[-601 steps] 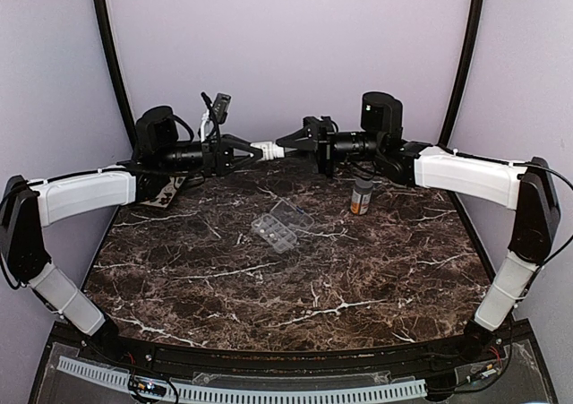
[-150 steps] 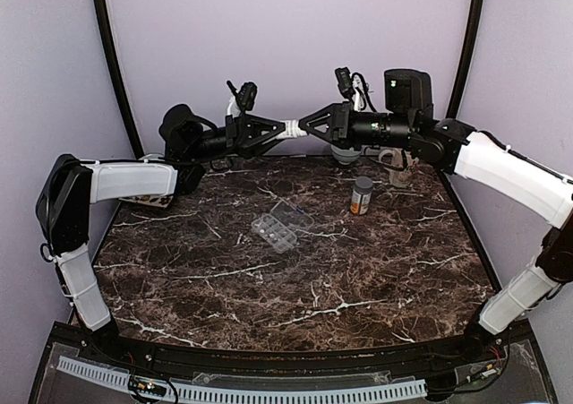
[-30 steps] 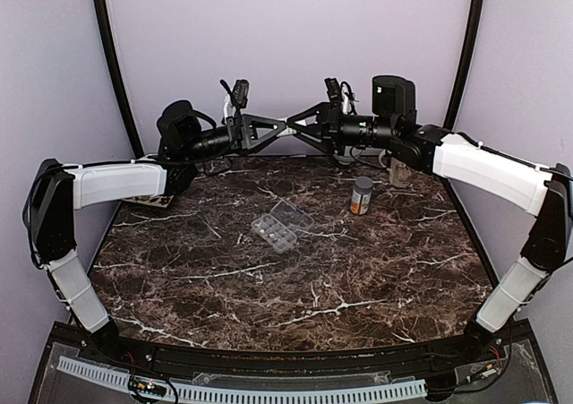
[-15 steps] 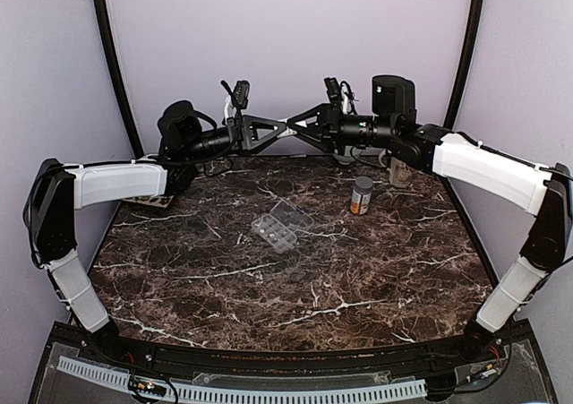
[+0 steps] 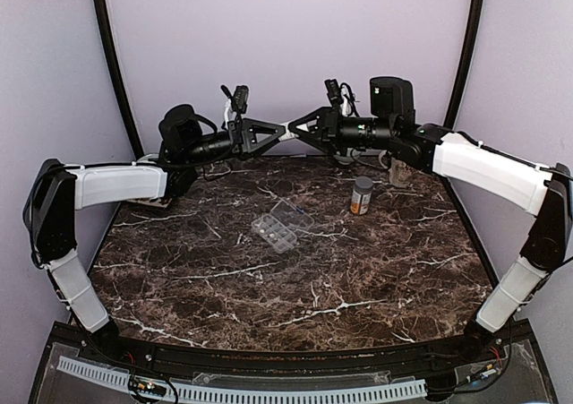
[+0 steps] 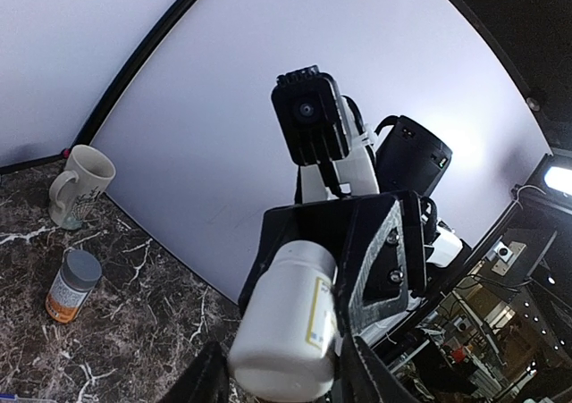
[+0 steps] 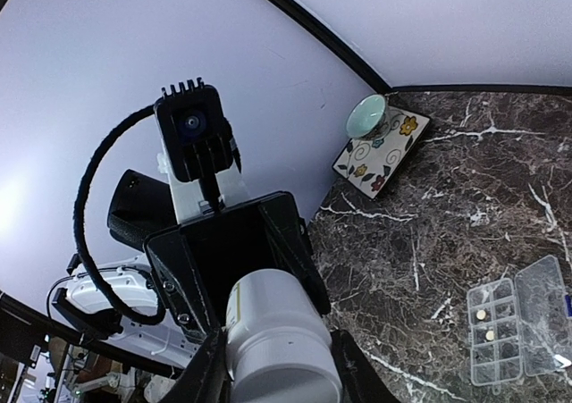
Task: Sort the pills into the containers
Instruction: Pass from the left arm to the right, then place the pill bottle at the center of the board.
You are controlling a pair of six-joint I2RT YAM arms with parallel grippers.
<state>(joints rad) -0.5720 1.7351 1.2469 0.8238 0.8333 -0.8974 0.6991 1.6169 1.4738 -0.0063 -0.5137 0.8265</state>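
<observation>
Top external, left gripper [image 5: 279, 132] and right gripper [image 5: 297, 124] each clamped on 1 white bottle [image 6: 286, 318]; organiser box [image 5: 282, 240] open

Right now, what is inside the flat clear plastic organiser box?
Two small pale round pills lie in separate compartments of the clear plastic organiser box. Whether other compartments hold more is unclear.

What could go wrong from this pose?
1. The left hand and right hand both clamp one small white bottle in mid-air; mismatched motion could twist it loose.
2. It is held beyond the open organiser, not above it; if opened there, its contents may scatter on the table.
3. A dropped bottle could hit the organiser's sorted pills.
</observation>
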